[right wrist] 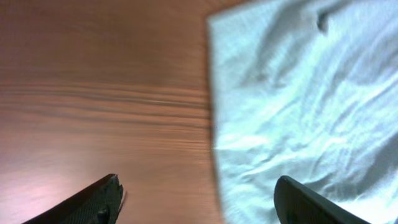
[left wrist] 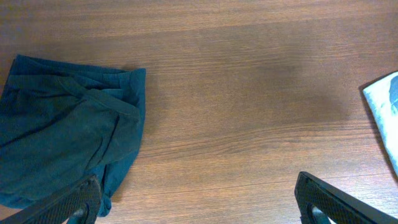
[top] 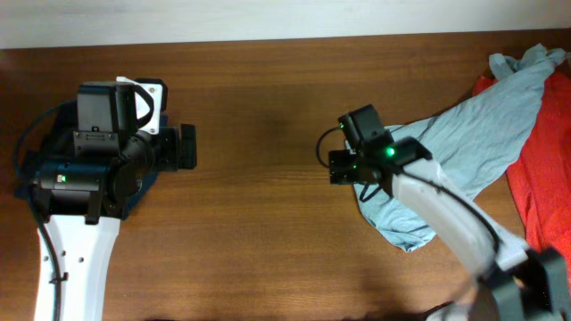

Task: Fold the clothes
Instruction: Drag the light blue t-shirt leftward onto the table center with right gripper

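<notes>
A pale grey-blue T-shirt (top: 473, 134) lies crumpled on the right of the table, stretched from the far right corner toward the middle. My right gripper (top: 343, 168) is open and empty, hovering over the shirt's left edge; the shirt (right wrist: 298, 99) fills the right half of the right wrist view, between the fingers (right wrist: 199, 199). An orange-red shirt (top: 544, 169) lies under it at the right edge. A dark navy garment (left wrist: 62, 137) lies bunched under my left arm (top: 134, 192). My left gripper (left wrist: 199, 202) is open and empty, its left finger over the navy garment's corner.
The wooden table (top: 259, 232) runs across the whole view. A corner of the pale shirt (left wrist: 385, 106) shows at the right edge of the left wrist view. The left arm's base and white bracket (top: 143, 98) stand at the far left.
</notes>
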Robot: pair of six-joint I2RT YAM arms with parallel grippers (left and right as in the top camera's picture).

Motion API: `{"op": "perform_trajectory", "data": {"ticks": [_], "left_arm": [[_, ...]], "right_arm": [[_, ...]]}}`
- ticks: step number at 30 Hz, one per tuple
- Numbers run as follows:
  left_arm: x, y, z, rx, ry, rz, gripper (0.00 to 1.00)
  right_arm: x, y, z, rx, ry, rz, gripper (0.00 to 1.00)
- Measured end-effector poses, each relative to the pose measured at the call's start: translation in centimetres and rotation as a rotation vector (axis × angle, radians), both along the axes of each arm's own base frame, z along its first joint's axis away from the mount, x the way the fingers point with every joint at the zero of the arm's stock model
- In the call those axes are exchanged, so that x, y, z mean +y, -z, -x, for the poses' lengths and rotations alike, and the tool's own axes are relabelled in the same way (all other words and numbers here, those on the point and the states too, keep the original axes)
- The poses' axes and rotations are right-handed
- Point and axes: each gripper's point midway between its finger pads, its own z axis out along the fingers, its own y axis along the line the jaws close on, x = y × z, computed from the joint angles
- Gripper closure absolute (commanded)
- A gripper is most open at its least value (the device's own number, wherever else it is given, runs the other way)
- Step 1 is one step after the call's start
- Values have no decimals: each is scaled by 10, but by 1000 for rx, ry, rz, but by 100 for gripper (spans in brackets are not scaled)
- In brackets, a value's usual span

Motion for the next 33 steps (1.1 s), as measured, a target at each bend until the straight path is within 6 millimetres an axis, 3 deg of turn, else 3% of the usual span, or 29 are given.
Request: {"op": "perform_trajectory", "data": {"ticks": [3,9,12,14,16,21,23,26,29,30,33], "left_arm": [[0,0,0,0,0,0,1],[0,2,2,12,0,-1,1],[0,2,3,16,0,-1,1],[0,2,3,16,0,-2,1],[0,3,3,16,0,-1,1],[0,2,3,16,0,-1,1],[0,2,3,16,0,-2,1],[0,2,2,12,-1,-2,1],[4,-2,-3,-16,-15,-17,1],[6,-3,-4,-20,-22,-25,1],[12,-3,-5,-25,-48,-55,1]], "right_arm": [[-3,39,-7,72,-15,43,17],[-8,81,-16,110,-2,109,23],[-17,86,-19,102,34,152,39],[-19,85,-22,89,50,161,71],[-20,85,-22,86,57,168,96],[-21,86,-17,105,52,180,96],[-17,87,-6,140,11,206,96],[20,84,17,170,-190,222,96],[95,64,56,118,-524,193,96],[111,59,68,105,-603,192,96],[169,50,139,68,-1005,256,96]]}}
